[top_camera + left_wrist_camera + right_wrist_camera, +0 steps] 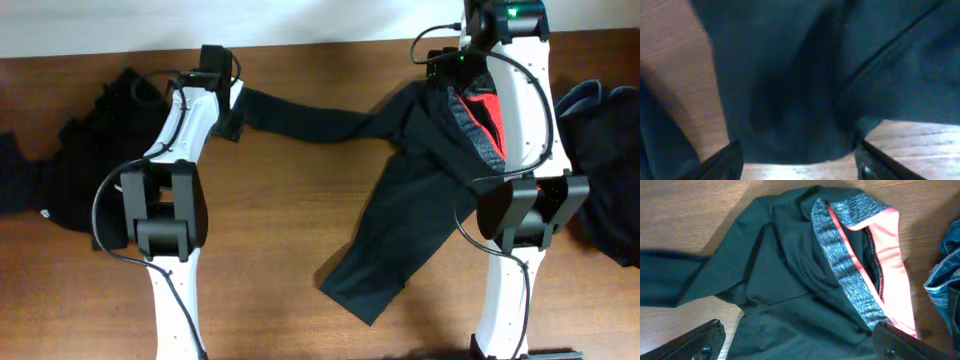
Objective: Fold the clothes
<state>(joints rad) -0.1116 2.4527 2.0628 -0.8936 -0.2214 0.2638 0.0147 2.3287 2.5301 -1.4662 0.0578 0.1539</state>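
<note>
Left hand (797,161) part open and right hand (800,341) wide, both empty; we should pinch the trousers (400,230) at the leg hem by the desk's (290,230) far edge and at the waistband (840,270), tension flat, then fold.

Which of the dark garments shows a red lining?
The black trousers in the middle; the black pile at left and navy garment at right show none.

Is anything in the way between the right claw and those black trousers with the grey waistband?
Nothing visible: the open right gripper hovers over the black long trousers, by their speckled grey knit waistband.
</note>
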